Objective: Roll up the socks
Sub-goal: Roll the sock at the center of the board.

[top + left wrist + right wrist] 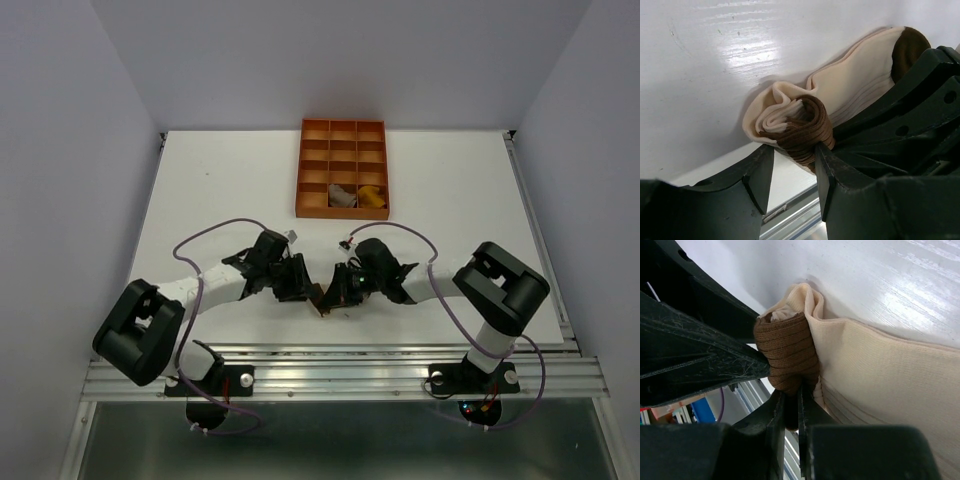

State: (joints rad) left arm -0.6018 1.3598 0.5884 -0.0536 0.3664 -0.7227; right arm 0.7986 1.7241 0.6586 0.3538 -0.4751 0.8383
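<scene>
A cream sock (855,75) with a brown toe and brown cuff lies near the table's front edge (322,302), its cuff end rolled into a brown coil (807,125). My left gripper (792,152) is open, its fingertips on either side of the coil and the right finger touching it. My right gripper (790,395) is shut on a fold of the brown cuff (787,355). The cream body (880,370) stretches away to the right. In the top view both grippers (300,288) (337,290) meet over the sock. A mustard-yellow sock (372,197) and a pale sock (343,196) sit in tray cells.
The orange gridded tray (299,170) stands at the back middle of the white table. The metal rail of the table's front edge (340,360) runs just in front of the grippers. Each arm's cable loops above its wrist.
</scene>
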